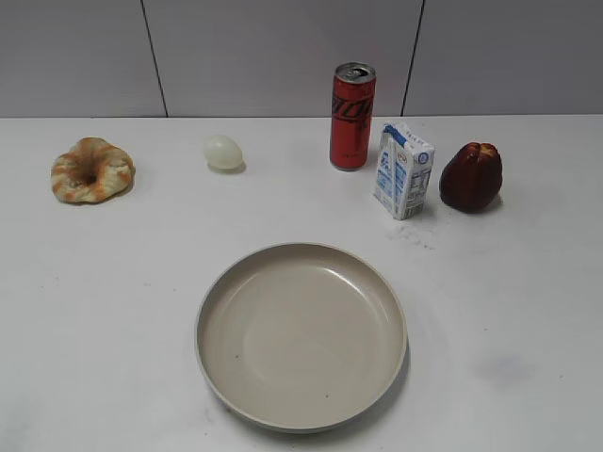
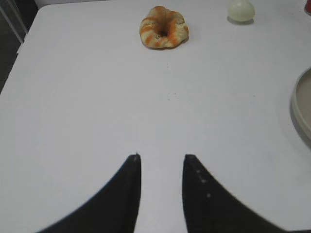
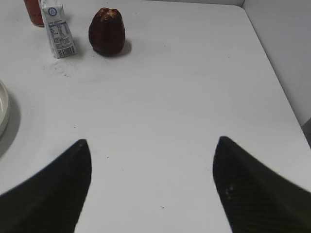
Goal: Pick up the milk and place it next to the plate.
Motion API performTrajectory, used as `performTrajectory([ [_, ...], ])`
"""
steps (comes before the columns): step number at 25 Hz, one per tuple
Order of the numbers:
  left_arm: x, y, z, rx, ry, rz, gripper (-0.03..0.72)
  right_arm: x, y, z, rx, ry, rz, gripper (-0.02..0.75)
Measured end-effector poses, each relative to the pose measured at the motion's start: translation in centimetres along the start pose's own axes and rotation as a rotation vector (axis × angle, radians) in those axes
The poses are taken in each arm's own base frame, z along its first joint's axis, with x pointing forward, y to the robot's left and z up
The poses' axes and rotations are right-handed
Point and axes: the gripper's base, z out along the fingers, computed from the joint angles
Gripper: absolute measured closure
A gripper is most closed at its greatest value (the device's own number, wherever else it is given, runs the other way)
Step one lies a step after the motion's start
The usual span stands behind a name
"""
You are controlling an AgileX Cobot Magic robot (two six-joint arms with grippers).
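Milk carton [image 1: 403, 170]: upright, far right of worktop [image 1: 104, 311], wedged between red soda can [image 1: 352, 115] and dark red fruit [image 1: 471, 176], beyond plate [image 1: 301, 335]; right claw [image 3: 150, 187] wide open, empty, left claw [image 2: 162, 167] narrowly parted, empty; risk: toppling close neighbours.

White table [image 1: 113, 311] (grey panelled wall [image 1: 283, 47])

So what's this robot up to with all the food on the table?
Nothing is being held yet. The milk stands at the back between the red can and a dark red fruit, well away from the plate. The right hand is open over bare table; the left hand is narrowly open.
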Motion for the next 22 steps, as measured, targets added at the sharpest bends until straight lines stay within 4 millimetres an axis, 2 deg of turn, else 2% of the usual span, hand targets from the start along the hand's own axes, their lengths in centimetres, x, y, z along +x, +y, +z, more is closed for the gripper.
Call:
performTrajectory([
  [16, 0.0, 0.0, 0.0, 0.0, 0.0, 0.0, 0.461, -0.1, 0.0, -0.1, 0.0, -0.007, 0.0, 0.148],
  [22, 0.0, 0.0, 0.0, 0.0, 0.0, 0.0, 0.461, -3.0, 0.0, 0.5, 0.0, -0.229, 0.0, 0.148],
])
